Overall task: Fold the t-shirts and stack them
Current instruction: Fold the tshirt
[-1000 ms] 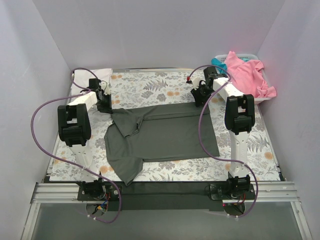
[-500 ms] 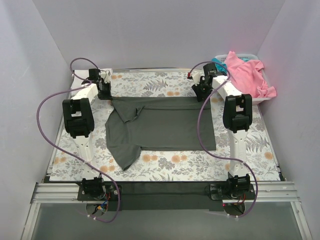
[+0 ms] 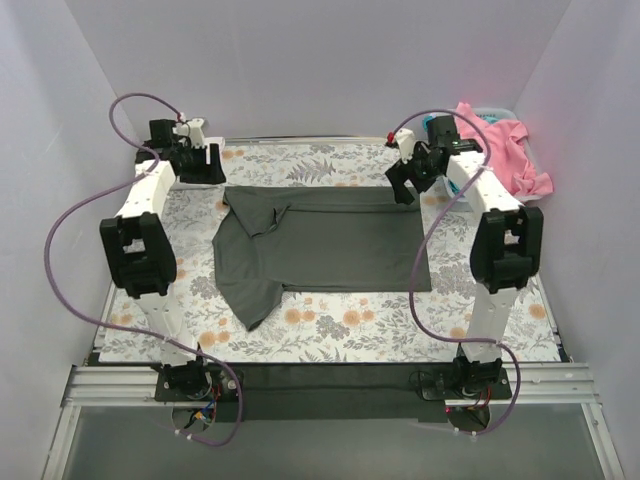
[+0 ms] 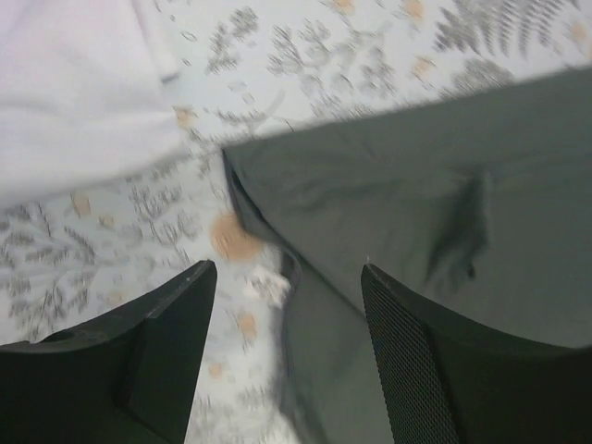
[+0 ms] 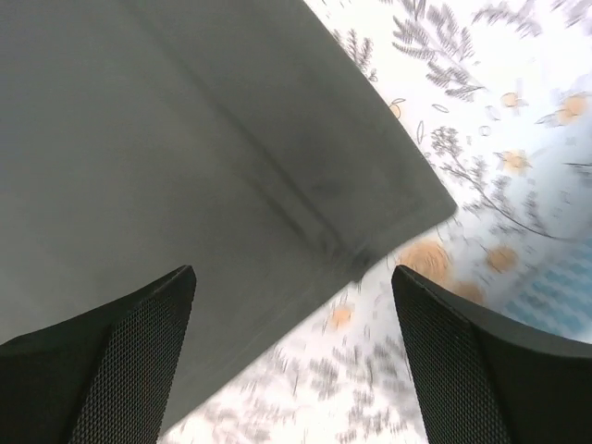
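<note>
Across the bench (image 3: 345, 330) | grey shirt (image 3: 330, 250) lies flat for folding | left hand (image 4: 287, 273), right hand (image 5: 292, 273) spread empty above its far corners, likely regripping

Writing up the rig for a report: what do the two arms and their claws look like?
The left arm and right arm have white links and black joint housings, each trailed by a looping purple cable. The left claw and right claw have black fingers with mesh-textured inner faces.

Charcoal t-shirt (image 3: 330, 245): matt soft cloth; gripper pads (image 5: 111, 370) mesh-textured.
</note>
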Robot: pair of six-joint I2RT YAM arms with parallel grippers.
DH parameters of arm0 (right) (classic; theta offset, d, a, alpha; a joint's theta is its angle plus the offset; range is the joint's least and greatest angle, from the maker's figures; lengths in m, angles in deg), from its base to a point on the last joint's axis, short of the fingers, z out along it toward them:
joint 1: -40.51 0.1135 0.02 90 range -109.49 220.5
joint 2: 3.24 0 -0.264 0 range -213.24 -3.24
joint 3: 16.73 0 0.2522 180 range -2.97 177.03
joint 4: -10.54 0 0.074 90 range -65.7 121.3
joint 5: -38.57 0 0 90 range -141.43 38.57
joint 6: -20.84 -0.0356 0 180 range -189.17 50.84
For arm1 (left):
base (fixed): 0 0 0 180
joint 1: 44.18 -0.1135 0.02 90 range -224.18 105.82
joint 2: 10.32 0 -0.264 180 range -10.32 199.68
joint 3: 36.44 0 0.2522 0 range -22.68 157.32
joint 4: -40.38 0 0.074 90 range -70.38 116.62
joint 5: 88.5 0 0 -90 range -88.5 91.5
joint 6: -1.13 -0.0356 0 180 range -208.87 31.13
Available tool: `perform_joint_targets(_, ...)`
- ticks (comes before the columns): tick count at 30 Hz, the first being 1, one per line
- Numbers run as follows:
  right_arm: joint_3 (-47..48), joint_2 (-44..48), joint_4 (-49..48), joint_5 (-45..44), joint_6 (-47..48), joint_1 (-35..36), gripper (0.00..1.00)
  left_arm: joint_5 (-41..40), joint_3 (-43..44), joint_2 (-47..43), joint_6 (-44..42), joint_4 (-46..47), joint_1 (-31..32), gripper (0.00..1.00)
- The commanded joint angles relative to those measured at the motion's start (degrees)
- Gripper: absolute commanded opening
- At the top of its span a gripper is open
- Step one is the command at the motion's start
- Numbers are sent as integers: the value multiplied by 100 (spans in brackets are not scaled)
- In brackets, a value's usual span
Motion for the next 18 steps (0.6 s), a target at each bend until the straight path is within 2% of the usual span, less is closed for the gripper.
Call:
perform_joint_targets(1, -618, 1432, 264, 673, 403, 76, 79, 900, -957, -1664, -687, -404, -37, 60)
perform_joint_targets(4, -1611, 2170, 536, 569, 762, 199, 74, 1262, -2029, -2631, -1485, -992, -37, 60)
perform_joint_targets(5, -2127, 2329, 624, 507, 842, 234, 68, 1428, -2328, -3086, -1706, -1125, -37, 60)
perform_joint_targets(9, -3299, 3217, 695, 173, 1115, 410, 55, 1535, -3820, -4021, -2934, -1819, -29, 58)
perform_joint_targets(12, -4073, 3718, 643, -55, 1282, 541, 53, 1299, -4508, -4687, -3306, -1856, 50, 57)
perform_joint_targets(18, -5285, 4088, -16, -705, 1370, 639, 52, 624, -5748, -5314, -3721, -1593, 428, 50)
